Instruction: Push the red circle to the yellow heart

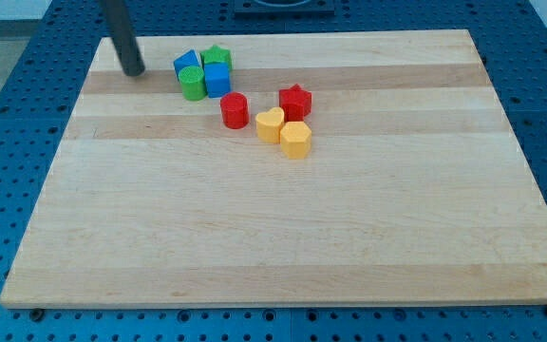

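The red circle [235,110] is a short red cylinder standing in the upper middle of the wooden board [283,237]. The yellow heart [270,124] lies just to its right and slightly lower, with a small gap between them. My tip [134,71] rests near the board's upper left, well to the left of the red circle and left of the blue and green cluster.
A yellow hexagon-like block [295,140] touches the heart's lower right. A red star [295,101] sits above it. A cluster of a blue block [186,65], a green star [216,57], a green cylinder [193,84] and a blue cube [217,80] lies upper left of the red circle.
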Action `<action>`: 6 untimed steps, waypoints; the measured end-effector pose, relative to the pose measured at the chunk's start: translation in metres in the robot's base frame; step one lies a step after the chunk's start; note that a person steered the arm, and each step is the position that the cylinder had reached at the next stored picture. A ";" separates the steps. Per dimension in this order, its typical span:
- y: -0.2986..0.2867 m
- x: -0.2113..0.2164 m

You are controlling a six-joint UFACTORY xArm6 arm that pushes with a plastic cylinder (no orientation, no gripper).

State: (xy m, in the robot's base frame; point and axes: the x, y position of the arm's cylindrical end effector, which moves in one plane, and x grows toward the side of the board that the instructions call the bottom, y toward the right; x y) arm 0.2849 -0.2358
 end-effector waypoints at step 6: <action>0.140 0.087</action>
